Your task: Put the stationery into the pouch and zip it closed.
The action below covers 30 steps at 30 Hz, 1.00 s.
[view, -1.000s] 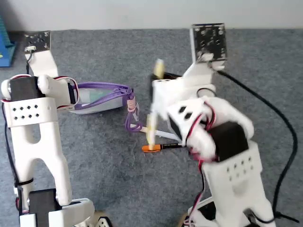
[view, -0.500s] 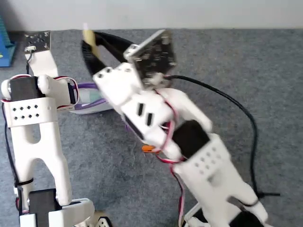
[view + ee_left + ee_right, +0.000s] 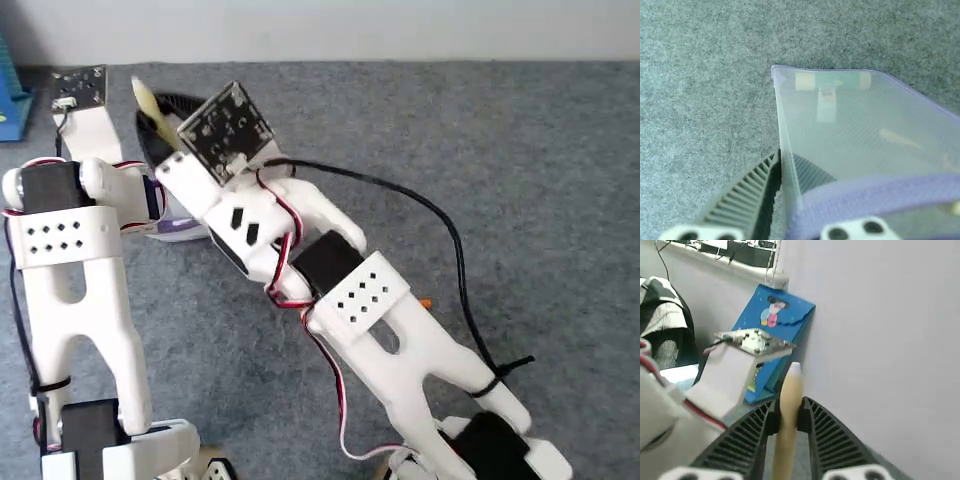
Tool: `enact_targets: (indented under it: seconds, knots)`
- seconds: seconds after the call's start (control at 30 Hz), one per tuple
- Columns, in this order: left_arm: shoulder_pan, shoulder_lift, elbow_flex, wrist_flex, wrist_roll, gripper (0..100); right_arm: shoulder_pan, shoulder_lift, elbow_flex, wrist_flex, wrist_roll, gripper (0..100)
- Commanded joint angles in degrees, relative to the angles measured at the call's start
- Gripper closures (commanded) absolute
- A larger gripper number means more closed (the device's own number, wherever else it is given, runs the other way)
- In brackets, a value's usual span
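The right gripper (image 3: 152,118) (image 3: 788,414) is positioned above the far left part of the table (image 3: 520,150), with its arm stretched diagonally from the near right corner. Its jaws are set narrow and are clamped on a cream pen (image 3: 143,98) (image 3: 785,440), which is held upright between the ribbed fingers (image 3: 822,440) and projects beyond their tips. The pouch (image 3: 182,228) (image 3: 855,125) is held up over the table by the left gripper near the left edge, between the two arms, and is largely covered in the high view by the right arm. The left gripper (image 3: 787,167) is closed on the pouch's edge close to the purple zip band (image 3: 875,192), with one ribbed finger (image 3: 747,197) lying against the translucent wall. A green-and-white item (image 3: 832,82) is seen through that wall at the pouch's far end. An orange object (image 3: 425,302), mostly hidden, is seen beside the right arm's lower link. A blue folder (image 3: 775,340) is leaned against the wall behind the table's far left corner.
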Motion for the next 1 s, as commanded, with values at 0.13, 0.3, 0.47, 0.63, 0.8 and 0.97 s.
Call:
enact_targets:
  seconds: [0.13, 0.3, 0.47, 0.63, 0.8, 0.97]
  knots:
    - [-0.09, 0.09, -0.13, 1.49, 0.62, 99, 0.92, -12.18, 5.36, 11.3, 2.02, 79.4]
    - [0.0, 0.18, -0.13, 1.49, 0.62, 99, 1.19, -16.66, 5.19, 15.52, 2.11, 82.3]
    - [0.09, 0.18, -0.13, 1.49, 0.62, 99, 8.04, -20.35, 5.45, 19.21, 0.97, 95.8]
    - [0.09, 0.18, -0.13, 1.49, 0.62, 99, 17.45, -21.32, 5.27, 29.41, -10.73, 98.3]
    - [0.18, 0.26, -0.13, 1.49, 0.62, 99, 15.25, -21.41, 5.1, 33.54, -15.12, 98.4]
    - [0.0, 0.26, -0.13, 1.49, 0.62, 99, 7.34, -19.56, 5.71, 33.45, -15.65, 98.4]
